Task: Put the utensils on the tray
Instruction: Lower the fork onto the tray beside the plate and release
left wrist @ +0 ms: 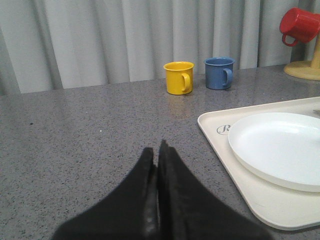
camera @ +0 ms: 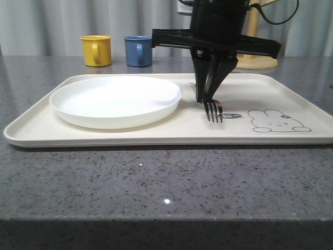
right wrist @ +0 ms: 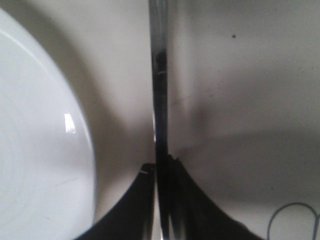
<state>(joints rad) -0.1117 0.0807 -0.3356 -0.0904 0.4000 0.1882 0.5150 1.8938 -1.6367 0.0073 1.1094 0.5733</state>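
Observation:
The cream tray (camera: pixel 156 134) lies on the grey counter with the round white plate (camera: pixel 114 101) on its left half. My right gripper (camera: pixel 204 99) hangs over the tray's middle, opening to let go of the silver fork (camera: pixel 214 111), whose tines point toward the front beside the bunny drawing (camera: pixel 276 121). The right wrist view shows the fork handle (right wrist: pixel 159 75) running out from between the opening fingers of the right gripper (right wrist: pixel 161 167), with the plate (right wrist: pixel 35 150) beside it on the tray (right wrist: pixel 240 75). My left gripper (left wrist: pixel 158 150) is shut and empty over bare counter, left of the tray (left wrist: pixel 260 200) and plate (left wrist: pixel 285 145).
A yellow mug (camera: pixel 97 50) and a blue mug (camera: pixel 138 50) stand behind the tray. A red mug (left wrist: pixel 299 25) hangs on a wooden mug stand (camera: pixel 257 61) at the back right. A curtain closes off the back.

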